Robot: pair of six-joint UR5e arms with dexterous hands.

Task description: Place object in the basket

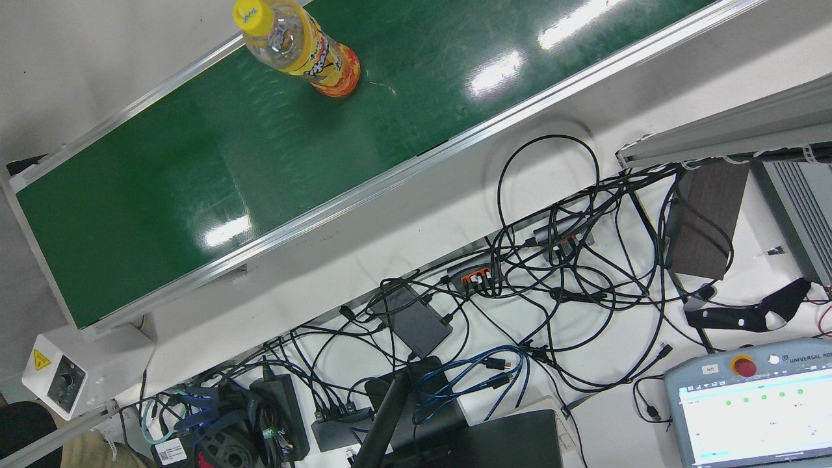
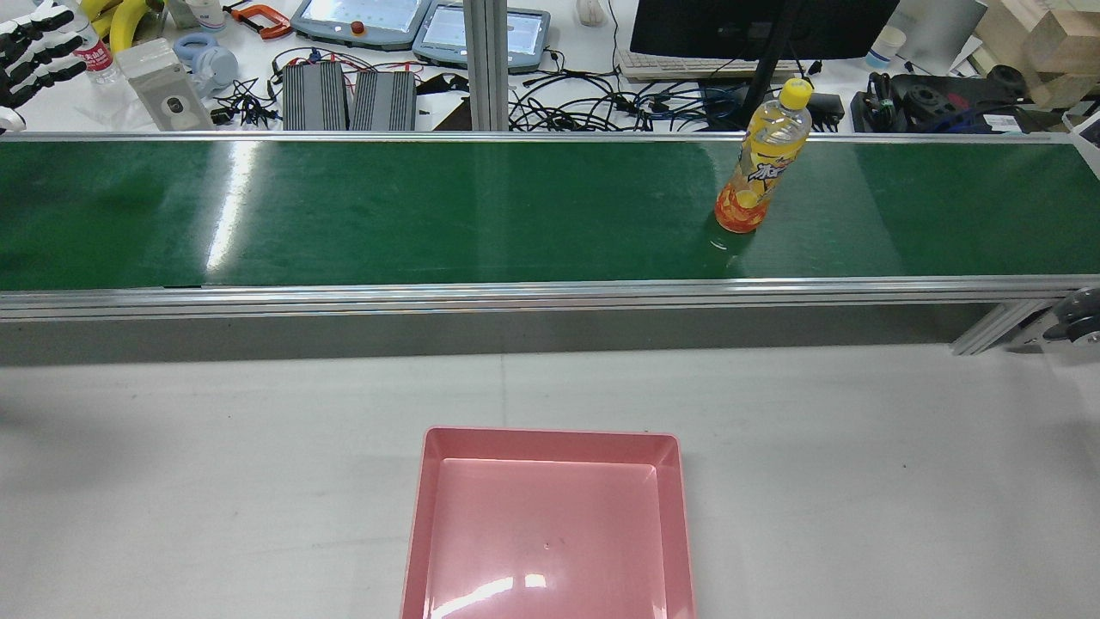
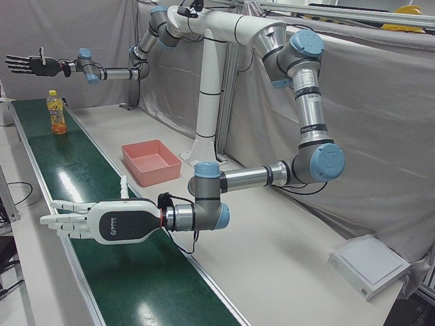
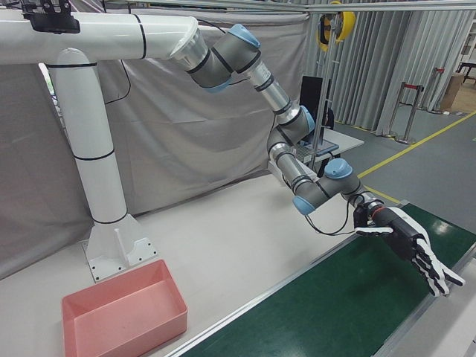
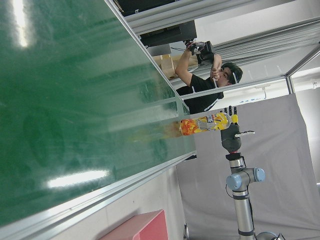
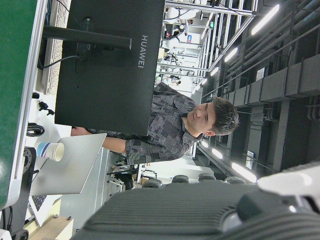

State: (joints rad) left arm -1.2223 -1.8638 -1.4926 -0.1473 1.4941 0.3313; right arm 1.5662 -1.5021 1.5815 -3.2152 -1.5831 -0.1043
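A yellow-capped bottle of orange drink (image 2: 763,168) stands upright on the green conveyor belt (image 2: 430,215), toward the robot's right; it also shows in the front view (image 1: 299,49) and the left-front view (image 3: 57,113). The pink basket (image 2: 550,443) sits empty on the white table before the belt. My left hand (image 3: 102,224) is open, flat, low over the belt's left end, far from the bottle; it also shows in the right-front view (image 4: 405,245) and the rear view (image 2: 30,43). My right hand (image 3: 30,64) is open, held low beyond the bottle.
Aluminium rails (image 2: 516,297) edge the belt. Beyond it a desk holds cables (image 1: 552,273), teach pendants (image 2: 361,17) and a monitor (image 2: 756,26). A person (image 6: 170,125) stands behind the monitor. A white box (image 3: 367,265) lies at the table's near end.
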